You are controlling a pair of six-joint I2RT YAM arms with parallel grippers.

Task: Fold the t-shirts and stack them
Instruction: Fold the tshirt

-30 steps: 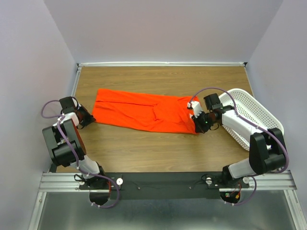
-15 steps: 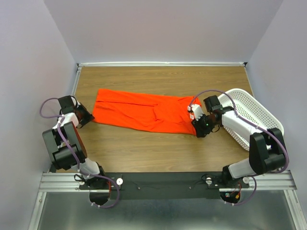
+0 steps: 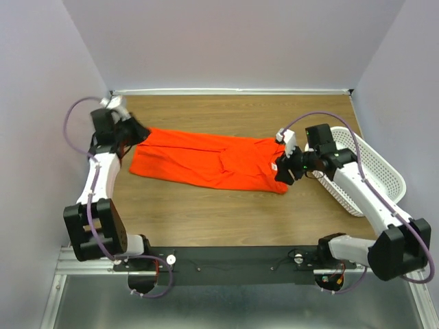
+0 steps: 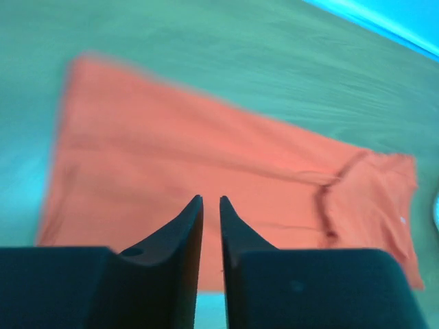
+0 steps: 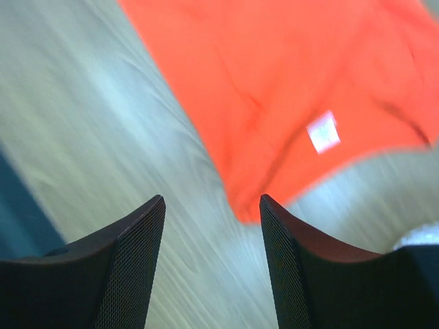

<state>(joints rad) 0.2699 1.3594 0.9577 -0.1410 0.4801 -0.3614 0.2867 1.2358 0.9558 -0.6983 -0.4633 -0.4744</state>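
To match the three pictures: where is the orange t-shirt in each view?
Top external: orange t-shirt, centre of the wooden table.
Left wrist: t-shirt across the middle, beyond the left hand.
Right wrist: t-shirt upper right, beyond the right hand.
Shared landmark: the wooden table.

1 orange t-shirt point(image 3: 206, 159); 1 white basket point(image 3: 376, 164); left pincer point(image 4: 211, 200), right pincer point(image 5: 212, 199): 2 total.

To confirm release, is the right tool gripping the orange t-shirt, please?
No, the right tool stands open over the orange t-shirt, with nothing clamped.
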